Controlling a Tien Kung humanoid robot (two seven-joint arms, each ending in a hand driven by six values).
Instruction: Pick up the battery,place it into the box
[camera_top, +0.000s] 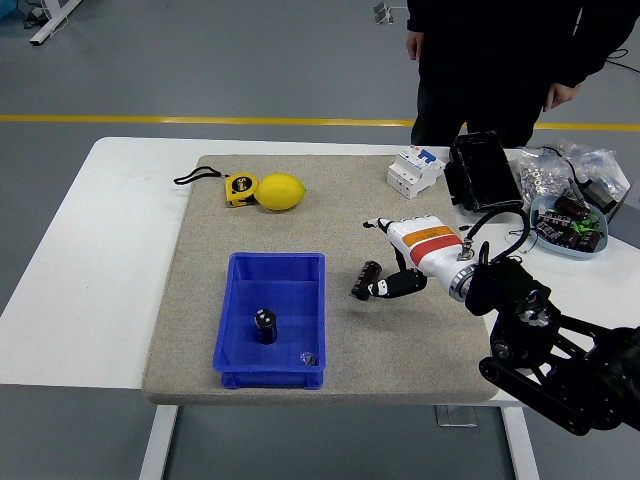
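Bright, even light; soft shadows; sharp.

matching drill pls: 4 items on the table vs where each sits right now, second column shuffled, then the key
Things
1. yellow lemon
2. small black cylindrical battery standing upright
3. dark cylindrical battery lying on its side
4. white circuit breaker block

Places
A. inside the blue plastic box
B. on the grey mat, right of the box, at the thumb of the right hand
C. beside the yellow tape measure, far left of the mat
D. far right of the mat, next to the black case

Pairs: 1-C, 2-A, 3-B, 4-D
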